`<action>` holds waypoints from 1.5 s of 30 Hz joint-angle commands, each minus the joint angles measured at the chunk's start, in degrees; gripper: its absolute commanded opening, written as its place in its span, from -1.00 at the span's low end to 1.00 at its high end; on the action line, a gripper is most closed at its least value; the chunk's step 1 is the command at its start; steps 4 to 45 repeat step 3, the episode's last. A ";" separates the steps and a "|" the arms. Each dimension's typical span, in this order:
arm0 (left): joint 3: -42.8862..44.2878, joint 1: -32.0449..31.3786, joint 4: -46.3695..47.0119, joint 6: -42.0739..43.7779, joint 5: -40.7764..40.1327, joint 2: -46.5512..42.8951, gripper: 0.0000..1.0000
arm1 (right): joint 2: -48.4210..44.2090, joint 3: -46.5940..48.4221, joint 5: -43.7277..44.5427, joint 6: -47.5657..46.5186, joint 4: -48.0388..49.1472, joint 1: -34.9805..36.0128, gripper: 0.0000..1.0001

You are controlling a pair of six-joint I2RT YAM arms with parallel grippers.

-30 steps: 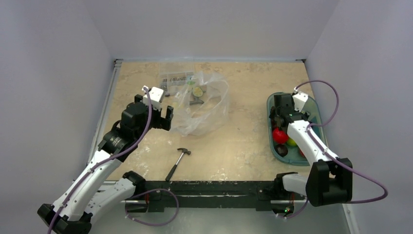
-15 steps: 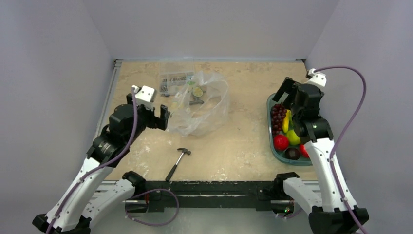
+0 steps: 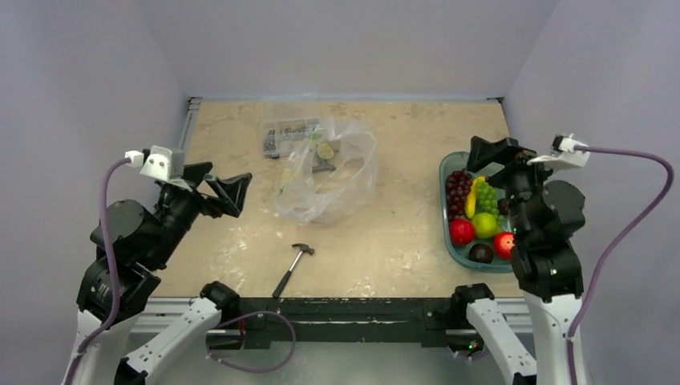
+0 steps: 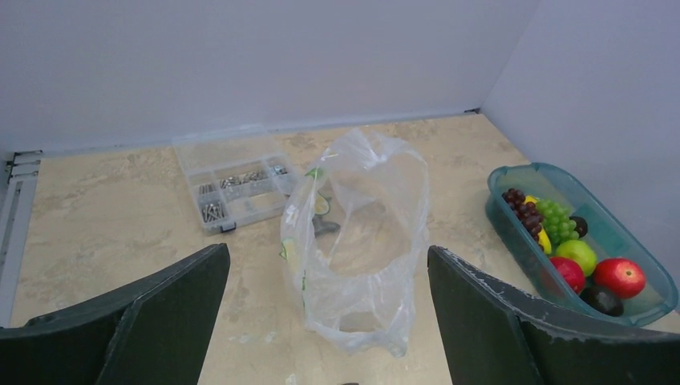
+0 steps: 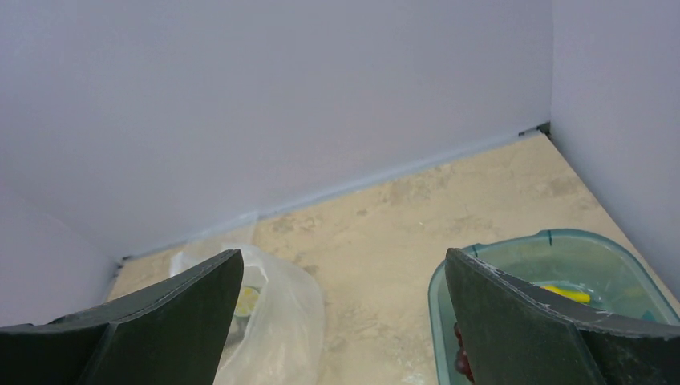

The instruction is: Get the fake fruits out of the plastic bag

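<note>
Top external: plastic bag point(image 3: 329, 180) lies mid-counter point(image 3: 401, 160), touching the clear parts box point(image 3: 285, 132) behind it. Hammer point(image 3: 293, 259) lies nearer the bases. Fake fruits point(image 3: 481, 216) sit in the teal tray point(image 3: 443, 172) at right, well apart from the bag. Left gripper point(image 3: 218, 183) and right gripper point(image 3: 501, 154): jaws apart, holding nothing.
Left wrist: jaws apart; bag centred, tray at right.
Right wrist: jaws apart; bag lower left, tray lower right.

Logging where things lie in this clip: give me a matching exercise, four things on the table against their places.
Things:
1 hammer
2 plastic bag
3 parts box
4 fake fruits

Places:
A in the teal tray, right side
B far end, left of centre
C near edge, in front of the bag
D centre of the table

Pairs: 1-C, 2-D, 3-B, 4-A
</note>
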 commanded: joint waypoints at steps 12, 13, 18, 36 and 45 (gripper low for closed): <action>0.81 0.26 -1.89 -2.18 0.46 -0.12 0.88 | -2.81 -0.64 6.31 0.88 2.96 -0.22 0.97; 0.81 0.26 -1.89 -2.18 0.46 -0.12 0.88 | -2.81 -0.64 6.31 0.88 2.96 -0.22 0.97; 0.81 0.26 -1.89 -2.18 0.46 -0.12 0.88 | -2.81 -0.64 6.31 0.88 2.96 -0.22 0.97; 0.81 0.26 -1.89 -2.18 0.46 -0.12 0.88 | -2.81 -0.64 6.31 0.88 2.96 -0.22 0.97; 0.81 0.26 -1.89 -2.18 0.46 -0.12 0.88 | -2.81 -0.64 6.31 0.88 2.96 -0.22 0.97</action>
